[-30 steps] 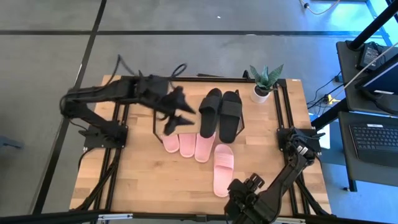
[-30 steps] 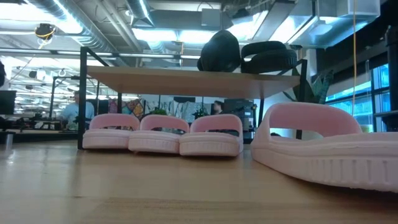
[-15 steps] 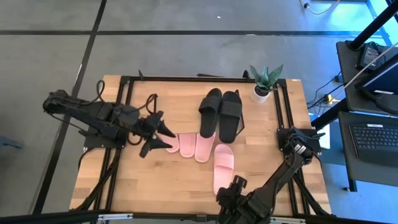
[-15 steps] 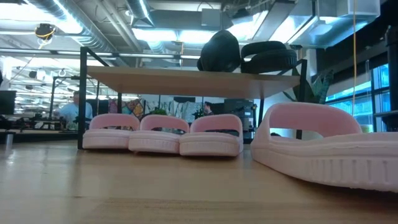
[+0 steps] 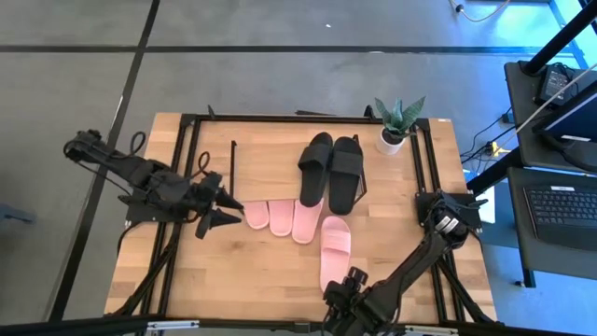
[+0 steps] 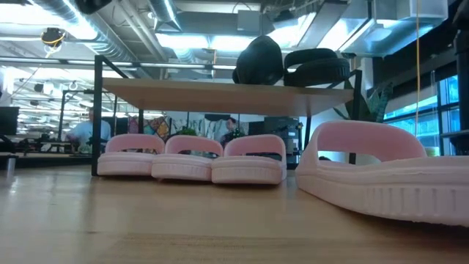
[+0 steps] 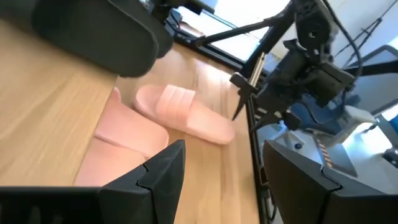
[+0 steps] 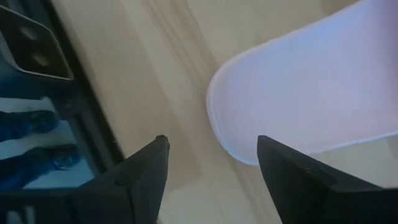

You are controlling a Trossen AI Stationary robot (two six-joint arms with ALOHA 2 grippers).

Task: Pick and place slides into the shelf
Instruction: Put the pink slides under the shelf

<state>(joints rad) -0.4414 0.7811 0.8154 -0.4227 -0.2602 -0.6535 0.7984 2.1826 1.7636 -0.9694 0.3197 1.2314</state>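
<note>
Five slides sit at the shelf (image 6: 220,94): three pink slides (image 5: 280,217) in a row beneath its board and the black pair (image 5: 331,170) on top. One remains, so the step in hand is fetching the last pink slide (image 5: 334,253), which lies on the table apart from the rest.

The left gripper (image 5: 222,211) hangs high with its arm stretched in from the table's left edge, fingers spread wide and holding nothing; the nearest pink slide lies just beyond its fingertips.

The right gripper (image 8: 211,171) hovers by the table's near edge, fingers wide and empty, with the lone slide's rounded end just ahead of them. The next move calls for closing on that end, then carrying it to the shelf.
</note>
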